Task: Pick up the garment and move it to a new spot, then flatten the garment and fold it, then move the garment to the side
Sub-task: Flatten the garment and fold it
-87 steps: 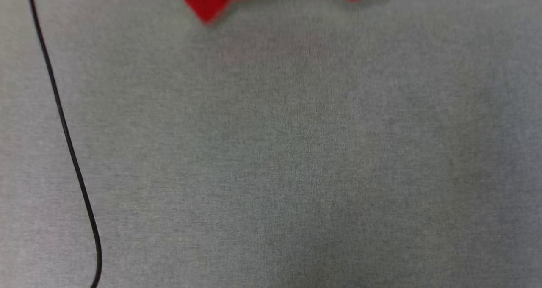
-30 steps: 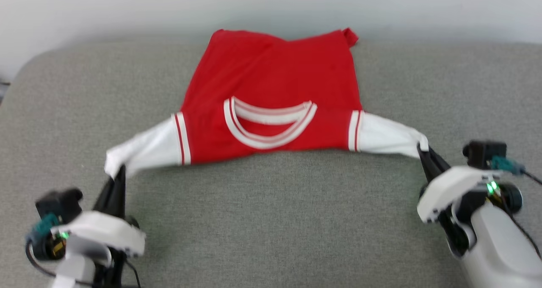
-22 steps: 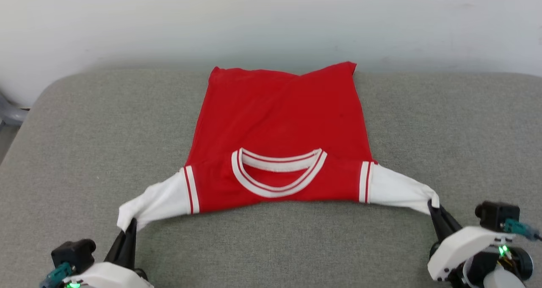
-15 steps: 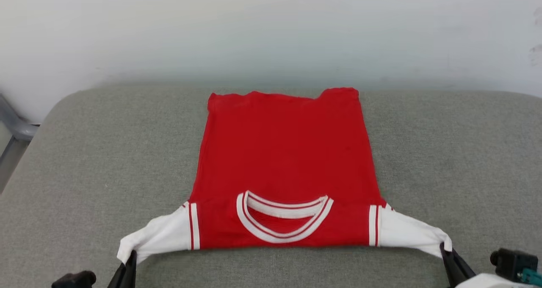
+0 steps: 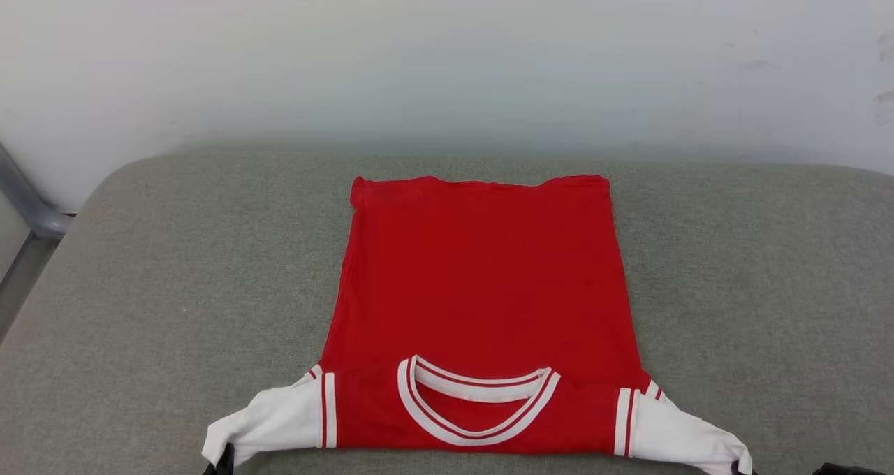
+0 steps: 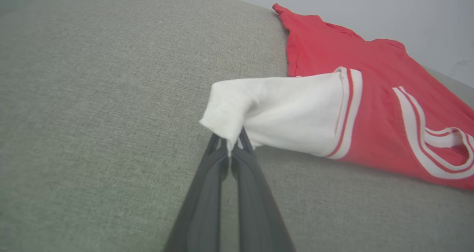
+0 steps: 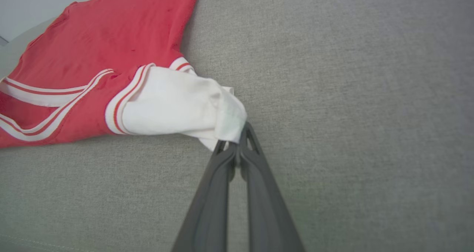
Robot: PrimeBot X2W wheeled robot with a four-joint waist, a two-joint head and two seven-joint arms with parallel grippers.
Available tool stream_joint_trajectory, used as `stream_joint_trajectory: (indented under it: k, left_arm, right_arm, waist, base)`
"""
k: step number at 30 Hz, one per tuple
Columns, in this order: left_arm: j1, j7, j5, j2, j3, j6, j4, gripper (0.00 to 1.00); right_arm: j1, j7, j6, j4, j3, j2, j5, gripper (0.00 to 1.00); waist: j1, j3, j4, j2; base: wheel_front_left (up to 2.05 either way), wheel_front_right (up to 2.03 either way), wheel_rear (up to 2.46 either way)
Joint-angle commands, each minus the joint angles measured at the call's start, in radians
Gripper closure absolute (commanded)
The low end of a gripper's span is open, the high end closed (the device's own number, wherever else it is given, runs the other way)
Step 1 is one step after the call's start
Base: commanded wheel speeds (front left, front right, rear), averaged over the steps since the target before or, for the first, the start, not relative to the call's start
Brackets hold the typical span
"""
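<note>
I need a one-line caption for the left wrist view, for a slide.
Left hand shut on the white sleeve tip of the red garment, spread out on a grey cushion.

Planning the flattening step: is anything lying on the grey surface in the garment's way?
Nothing visible. The garment lies alone on the grey surface, with the left gripper and right gripper each shut on one of its sleeves.
</note>
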Motion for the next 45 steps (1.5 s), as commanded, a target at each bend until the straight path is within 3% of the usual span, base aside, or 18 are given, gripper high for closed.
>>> stream_joint_trajectory:
  k: [1, 2, 3, 7, 11, 17, 24, 32, 41, 45]
  left_arm:
    - [-0.016, -0.006, 0.016, -0.007, 0.0, 0.003, -0.013, 1.0]
    - [-0.018, -0.006, 0.022, -0.013, -0.001, 0.003, -0.017, 1.0]
    - [-0.022, -0.006, 0.026, -0.018, -0.001, 0.002, -0.023, 1.0]
    - [-0.032, -0.006, 0.051, -0.03, 0.006, 0.001, -0.056, 1.0]
    - [-0.059, -0.006, 0.083, -0.039, 0.008, 0.0, -0.121, 1.0]
    - [-0.133, -0.006, 0.103, -0.053, -0.022, -0.002, -0.196, 1.0]
    - [-0.217, -0.005, 0.069, -0.075, -0.087, -0.002, -0.258, 1.0]
    - [-0.319, -0.005, 0.022, -0.051, -0.184, -0.001, -0.316, 1.0]
    - [-0.397, -0.005, -0.005, -0.045, -0.236, -0.001, -0.361, 1.0]
    - [-0.402, -0.005, -0.017, -0.048, -0.237, -0.002, -0.361, 1.0]
  right_arm:
    - [0.002, -0.003, -0.001, -0.009, 0.006, 0.002, 0.004, 0.69]
    - [-0.009, -0.007, -0.001, -0.01, 0.009, 0.002, 0.008, 0.53]
    - [-0.02, -0.009, -0.001, -0.012, 0.014, 0.002, 0.003, 0.0]
    - [-0.098, -0.057, -0.001, -0.013, 0.012, 0.002, -0.004, 0.0]
    - [-0.31, -0.078, -0.001, 0.089, -0.013, 0.002, -0.016, 0.0]
    - [-0.577, -0.014, -0.001, 0.274, -0.037, -0.025, -0.057, 0.0]
    - [-0.826, 0.12, -0.001, 0.469, -0.094, -0.085, -0.121, 0.0]
    - [-1.129, 0.335, -0.001, 0.641, -0.2, -0.168, -0.217, 0.0]
    - [-1.346, 0.508, -0.001, 0.7, -0.243, -0.169, -0.379, 0.0]
    - [-1.306, 0.623, -0.001, 0.769, -0.251, -0.146, -0.441, 0.0]
  waist:
    - [0.0001, 0.0, 0.005, -0.0001]
    - [0.0001, 0.001, 0.007, -0.0001]
    - [0.0001, 0.001, 0.01, -0.0001]
    - [0.0001, 0.008, 0.015, -0.0001]
    - [0.0001, 0.055, 0.038, -0.0001]
    - [0.0001, 0.165, 0.103, -0.0001]
    - [0.0001, 0.277, 0.182, -0.0001]
    - [0.0001, 0.406, 0.272, -0.0001]
    - [0.0001, 0.53, 0.317, -0.0001]
    - [0.0001, 0.545, 0.314, -0.0001]
  base:
    - [0.0, 0.0, 0.0]
    - [0.0, 0.0, 0.0]
    - [0.0, 0.0, 0.0]
    - [0.0, 0.0, 0.0]
    - [0.0, 0.0, 0.0]
    - [0.0, 0.0, 0.0]
    - [0.0, 0.0, 0.0]
    - [0.0, 0.0, 0.0]
    - [0.0, 0.0, 0.0]
    - [0.0, 0.0, 0.0]
